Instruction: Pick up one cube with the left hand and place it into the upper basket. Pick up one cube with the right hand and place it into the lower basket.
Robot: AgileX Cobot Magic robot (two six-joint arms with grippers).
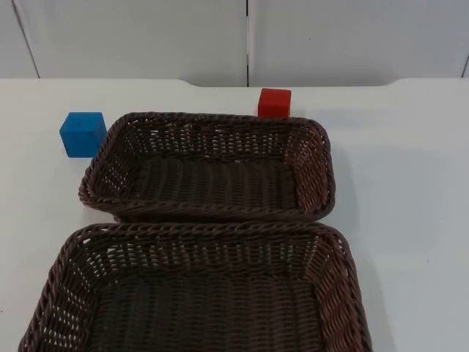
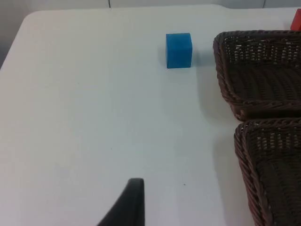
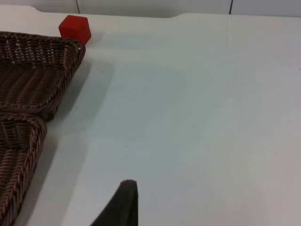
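2 cubes wait outside 2 wicker baskets.
Blue cube (image 1: pixel 82 133) lies beside upper basket (image 1: pixel 209 126) left rim, red cube (image 1: pixel 274 102) at its far rim; lower basket (image 1: pixel 198 233) holds nothing; pincer states: cannot tell.

White table (image 1: pixel 410 220), matte, plain surface. Far edge runs straight across left and right, with a shallow notch cut into it at the middle; the notch corners are rounded. Far left corner of the table is rounded as well, seen from the left wrist view (image 2: pixel 35 16).

Grey wall (image 1: pixel 146 37) stands directly behind the far edge. It is made of flat panels; one dark vertical seam (image 1: pixel 248 40) sits at the centre, a slanted seam shows at far left and another at far right.

Light is even and diffuse, from above. Soft, faint shadows lie on the table. A mild sheen shows on the tabletop right of centre in the right wrist view (image 3: pixel 211 117).
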